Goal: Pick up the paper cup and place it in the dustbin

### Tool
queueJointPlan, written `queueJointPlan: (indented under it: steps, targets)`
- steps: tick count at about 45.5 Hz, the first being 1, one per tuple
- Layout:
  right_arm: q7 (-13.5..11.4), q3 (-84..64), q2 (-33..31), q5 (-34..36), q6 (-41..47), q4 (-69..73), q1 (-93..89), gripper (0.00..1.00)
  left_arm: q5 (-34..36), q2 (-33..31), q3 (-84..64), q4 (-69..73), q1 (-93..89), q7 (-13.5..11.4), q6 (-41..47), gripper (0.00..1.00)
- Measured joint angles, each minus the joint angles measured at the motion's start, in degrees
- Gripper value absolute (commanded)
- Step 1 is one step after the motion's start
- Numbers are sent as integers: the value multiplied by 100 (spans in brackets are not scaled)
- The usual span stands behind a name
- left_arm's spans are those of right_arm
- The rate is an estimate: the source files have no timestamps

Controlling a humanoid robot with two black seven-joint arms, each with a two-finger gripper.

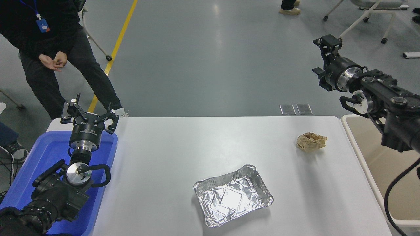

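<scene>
The paper cup is not in view, on the table or in either gripper. The dustbin (355,147), a beige tub, stands at the table's right end, partly hidden by my right arm; the part of its inside that shows is bare. My right gripper (328,42) is raised high beyond the table's far right corner and points away from the camera. It holds nothing that I can see. My left gripper (89,113) is open and empty, parked over the blue tray (46,147) at the lower left.
A crumpled tan paper ball (310,142) lies near the table's far right. A crinkled silver foil tray (233,195) sits front centre. A person stands at the far left corner, hands together. A wheeled chair stands on the floor at the far right.
</scene>
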Motion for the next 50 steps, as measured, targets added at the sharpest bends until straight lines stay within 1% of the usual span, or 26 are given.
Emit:
queueJointPlan:
  steps: [16, 39, 50]
  targets:
    - [6, -2081, -228, -68, 51, 1061, 799, 100, 0, 0, 0, -2, 0, 0, 0, 99]
    - [6, -4901, -384, -88, 112, 3624, 2500, 100, 0, 0, 1, -2, 0, 0, 0, 99]
    - [8, -6063, -400, -80, 380, 4790, 3512, 100, -1, 0, 1, -2, 0, 0, 0, 99]
